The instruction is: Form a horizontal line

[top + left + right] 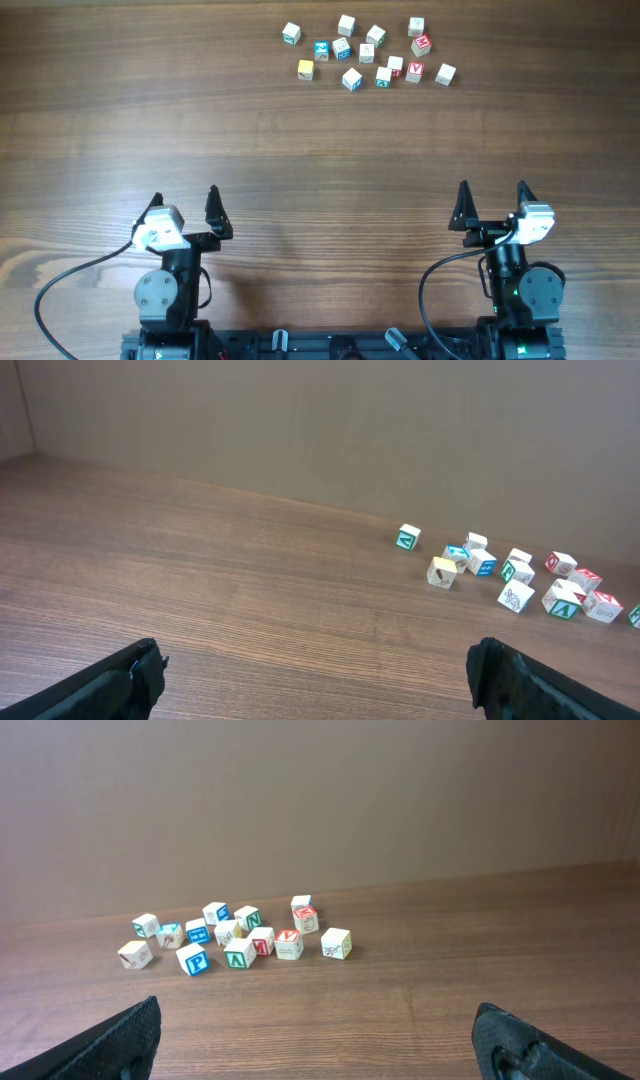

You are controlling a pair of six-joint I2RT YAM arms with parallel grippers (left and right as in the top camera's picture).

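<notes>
Two arms are parked at the near edge of the worktop (100, 130), well apart from the work. This is judged a ready pose, chosen so that the overhead view of the pieces is left unblocked.

On the left, the left fingers (185, 198) are spread wide and nothing is held between them.

Further right, at the far edge and right of centre, some fourteen cubes (367, 52) are strewn loosely, from a yellow cube (305, 69) on the left to a pale cube (445, 74) on the right. No line is formed yet. The nearest thing to one is a trio (395, 65) with green and red marks towards the right of the scatter, set close together but staggered, not straight. Whether its members touch cannot be told.

On the right, the right fingers (493, 190) are likewise spread and empty.

The letters are too small to be read from overhead. In both wrist views only the dark fingertips are seen, cut off at the lower corners. In the left wrist view the scatter is clipped by the right edge. The arm bases are cut off by the lower edge of the overhead view.
</notes>
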